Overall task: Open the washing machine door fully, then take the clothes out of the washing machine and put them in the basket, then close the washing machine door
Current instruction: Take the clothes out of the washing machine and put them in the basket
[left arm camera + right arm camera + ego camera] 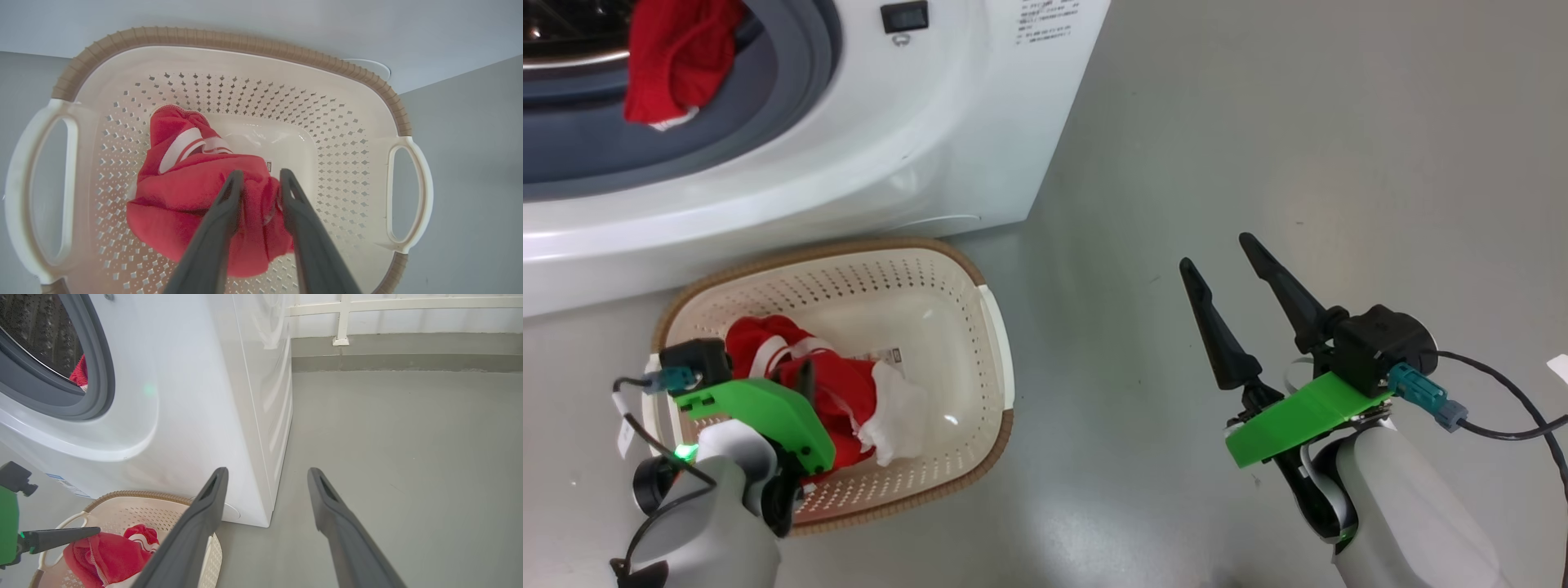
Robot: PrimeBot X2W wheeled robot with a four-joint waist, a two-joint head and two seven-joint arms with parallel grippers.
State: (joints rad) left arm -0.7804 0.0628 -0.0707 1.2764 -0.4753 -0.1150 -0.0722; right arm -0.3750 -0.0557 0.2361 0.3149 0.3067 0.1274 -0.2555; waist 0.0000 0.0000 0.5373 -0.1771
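Jaws of the left gripper [261, 173] stand a little apart low in the basket [245, 38], with a fold of the red garment [184, 192] between them. The cloth lies slack on the basket's bottom, so this looks like the release rather than a firm hold. Jaws of the right gripper [1215, 251] are wide and hold nothing, above bare floor [1258, 122] well to the right. The basket sits on the floor at the left, just near of the washing machine [915, 147]. A second red garment [674, 57] hangs in the machine's opening, so I judge the unloading step to be in hand and unfinished. Next the left arm would need to lift clear without snagging cloth, then reach far into the opening. Whatever lies deeper inside is cut off, and where the door stands cannot be judged.
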